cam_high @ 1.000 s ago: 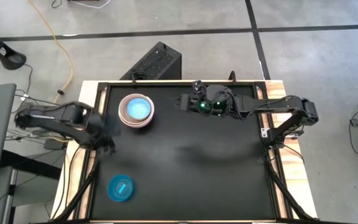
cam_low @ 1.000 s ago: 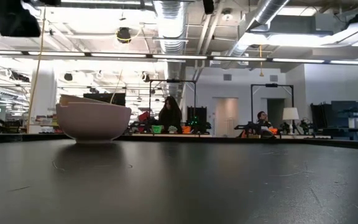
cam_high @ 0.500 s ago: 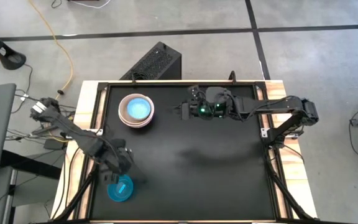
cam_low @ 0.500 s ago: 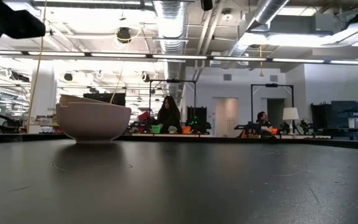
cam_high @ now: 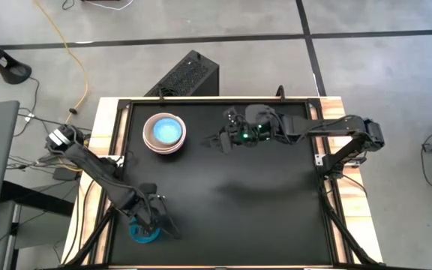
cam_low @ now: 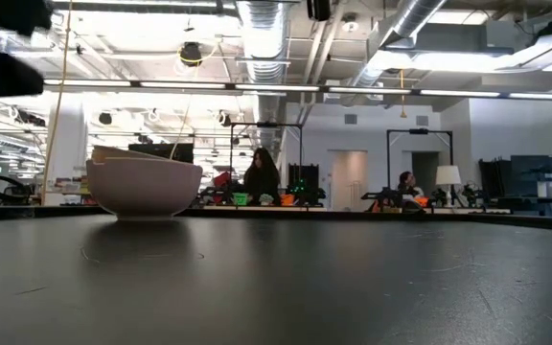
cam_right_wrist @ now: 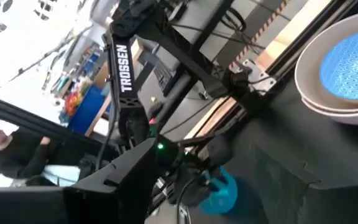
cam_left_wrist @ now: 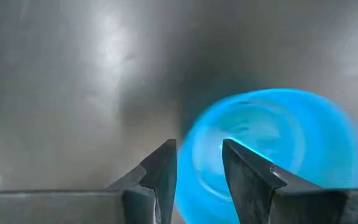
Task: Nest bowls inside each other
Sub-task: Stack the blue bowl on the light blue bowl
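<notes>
A teal-blue bowl [cam_high: 142, 232] [cam_left_wrist: 272, 149] stands upright on the black table near its left front corner. My left gripper [cam_high: 153, 220] [cam_left_wrist: 199, 143] points down just above it, open. One finger is over the bowl's inside and the other outside its rim, and I see no touch. A stack of nested bowls [cam_high: 163, 133] [cam_low: 145, 183], pale outside with a light blue one on top, rests at the far left. My right gripper [cam_high: 219, 140] hangs open, raised above the table to the right of the stack.
The black table top [cam_high: 261, 202] stretches bare across its middle and right. Wooden side rails [cam_high: 100, 150] and the arms' frames border it. A black box [cam_high: 186, 75] stands on the floor beyond the far edge. People sit far off in the room behind.
My left gripper has swung from beside the bowl stack toward the table's near edge and down, turning as it went, and now stands over the teal-blue bowl. My right gripper has rolled in place. No bowl has moved.
</notes>
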